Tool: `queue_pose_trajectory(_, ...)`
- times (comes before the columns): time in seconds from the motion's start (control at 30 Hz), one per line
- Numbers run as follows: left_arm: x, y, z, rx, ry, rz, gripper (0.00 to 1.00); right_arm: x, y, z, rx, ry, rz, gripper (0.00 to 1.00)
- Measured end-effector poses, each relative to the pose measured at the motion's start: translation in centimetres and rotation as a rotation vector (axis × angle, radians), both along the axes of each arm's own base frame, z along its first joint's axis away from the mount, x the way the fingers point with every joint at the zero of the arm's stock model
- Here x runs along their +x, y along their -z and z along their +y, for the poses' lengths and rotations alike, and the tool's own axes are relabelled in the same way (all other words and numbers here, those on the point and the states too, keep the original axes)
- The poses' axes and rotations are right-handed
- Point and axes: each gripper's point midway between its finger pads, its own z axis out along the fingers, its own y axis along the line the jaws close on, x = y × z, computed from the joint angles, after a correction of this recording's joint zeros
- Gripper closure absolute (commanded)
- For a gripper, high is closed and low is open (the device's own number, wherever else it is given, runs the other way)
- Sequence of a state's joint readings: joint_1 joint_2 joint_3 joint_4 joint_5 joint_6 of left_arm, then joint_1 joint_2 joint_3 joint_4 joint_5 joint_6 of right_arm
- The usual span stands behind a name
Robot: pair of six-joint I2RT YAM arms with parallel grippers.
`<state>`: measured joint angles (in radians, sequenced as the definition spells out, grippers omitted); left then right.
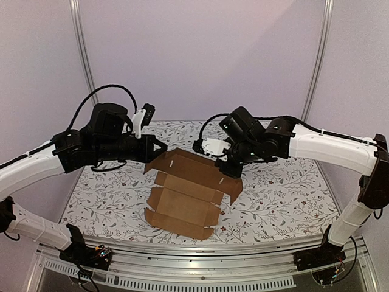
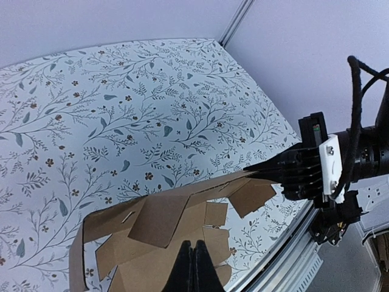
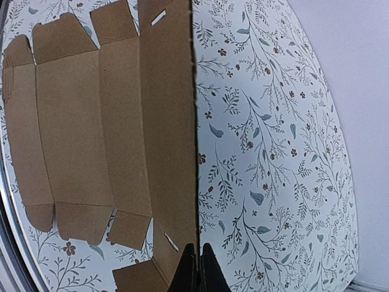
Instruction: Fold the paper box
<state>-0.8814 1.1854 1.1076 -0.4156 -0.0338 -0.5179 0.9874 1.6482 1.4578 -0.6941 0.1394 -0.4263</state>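
Note:
The paper box (image 1: 185,194) is a flat brown die-cut sheet with flaps and slots, lying mid-table with its far panel raised. My left gripper (image 1: 163,148) is shut and empty by the sheet's far left corner. My right gripper (image 1: 228,172) is shut on the far right edge of the raised panel. In the left wrist view the fingers (image 2: 196,267) are shut and empty, and the right arm's gripper (image 2: 304,170) holds the cardboard. In the right wrist view the fingers (image 3: 199,271) clamp the thin upright edge of the sheet (image 3: 121,121).
The table (image 1: 285,188) has a white cloth with a leaf and flower print. A metal rail (image 1: 200,258) runs along the near edge. Pale walls with two upright metal posts (image 1: 83,55) close the back.

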Motion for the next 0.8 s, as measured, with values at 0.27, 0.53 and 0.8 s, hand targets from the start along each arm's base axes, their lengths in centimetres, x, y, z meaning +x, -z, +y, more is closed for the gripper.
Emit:
queue_pose_trajectory(0.27,1.6,0.5,1.5,-0.030,-0.088,0.046,1.00,-0.4,-0.6,0.4,0.007,-0.001,-0.032,1.00)
queue_pose_trajectory(0.53,1.7,0.9,1.4,-0.042,-0.095,0.074,1.00,-0.5,-1.0,1.2,0.020,-0.003,-0.064,1.00)
queue_pose_trajectory(0.8,1.2,1.2,0.8,-0.050,-0.052,0.102,1.00,0.0,-1.7,1.3,0.038,0.051,-0.104,1.00)
